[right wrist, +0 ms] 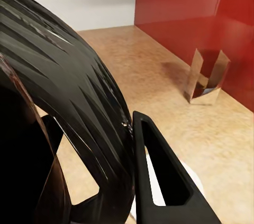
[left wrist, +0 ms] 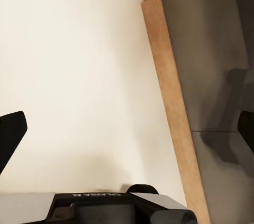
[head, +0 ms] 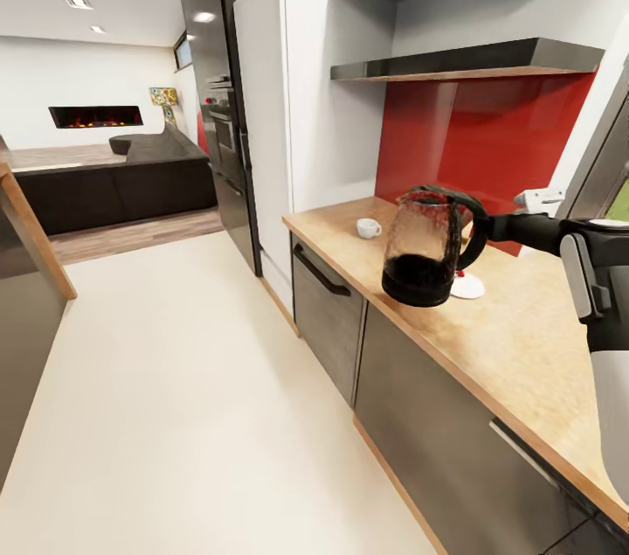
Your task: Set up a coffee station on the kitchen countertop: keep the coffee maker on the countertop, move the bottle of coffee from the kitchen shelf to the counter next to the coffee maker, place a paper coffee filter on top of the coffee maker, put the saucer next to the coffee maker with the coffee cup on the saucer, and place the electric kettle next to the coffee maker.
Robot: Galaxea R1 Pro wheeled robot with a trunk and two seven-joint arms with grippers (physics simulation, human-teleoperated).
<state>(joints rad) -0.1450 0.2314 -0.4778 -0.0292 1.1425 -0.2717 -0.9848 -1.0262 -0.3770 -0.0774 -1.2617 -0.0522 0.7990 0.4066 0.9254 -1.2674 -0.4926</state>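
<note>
The light wooden countertop point(head: 524, 336) runs along the red backsplash wall point(head: 489, 135), its front edge lying diagonally above grey cabinet fronts point(head: 419, 415) and ending beside the tall white cabinet point(head: 288, 100). In front of the counter, the pale cream floor point(head: 175, 398) gives wide open room toward the dark sofa point(head: 122, 179). A dark floating shelf point(head: 463, 61) overhangs the counter well above the working height. The dark, ribbed glass electric kettle point(head: 424, 249) is carried in the air over the counter's front edge, upright, with a black base and a black curved handle. The right gripper point(right wrist: 119, 181) is closed on that handle: in the right wrist view, one black finger point(right wrist: 164, 176) lies against the handle's ribbed curve. Behind the kettle, a white round saucer point(head: 469, 285) rests on the counter, partly hidden. A small white coffee cup point(head: 369, 228) stands farther along the counter, well apart from the kettle. In the right wrist view, a folded brown paper coffee filter point(right wrist: 205, 78) stands near the backsplash. The left gripper point(left wrist: 127, 139) hangs over the floor beside a wooden edge strip point(left wrist: 172, 107), its dark fingertips point(left wrist: 10, 134) spread wide with nothing between them.
</note>
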